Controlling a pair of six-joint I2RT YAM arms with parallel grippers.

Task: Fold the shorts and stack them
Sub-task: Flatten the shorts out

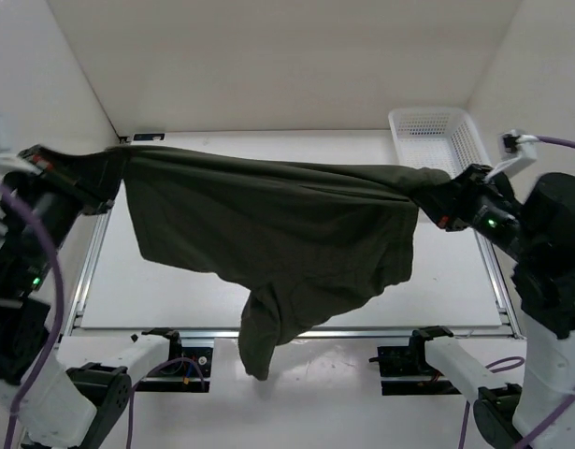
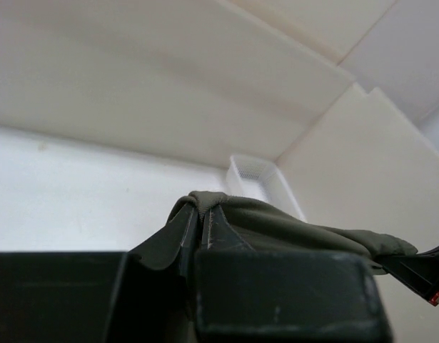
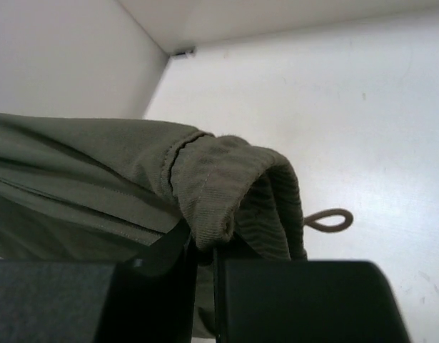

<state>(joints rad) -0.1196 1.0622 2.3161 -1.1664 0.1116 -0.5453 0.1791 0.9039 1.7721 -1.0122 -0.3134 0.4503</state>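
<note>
The dark olive-green shorts (image 1: 268,224) hang stretched in the air between both arms, above the white table, with one leg drooping toward the near edge. My left gripper (image 1: 117,168) is shut on the left corner of the fabric; in the left wrist view the cloth (image 2: 276,221) is pinched between the fingers at the gripper (image 2: 200,218). My right gripper (image 1: 435,198) is shut on the ribbed waistband (image 3: 226,186) at the right end; it shows in the right wrist view (image 3: 205,246). A drawstring loop (image 3: 330,220) hangs beside it.
A white plastic mesh basket (image 1: 435,136) stands at the back right of the table, also seen in the left wrist view (image 2: 251,175). White walls enclose the table at left, right and back. Metal rails run along the table's left, right and near edges.
</note>
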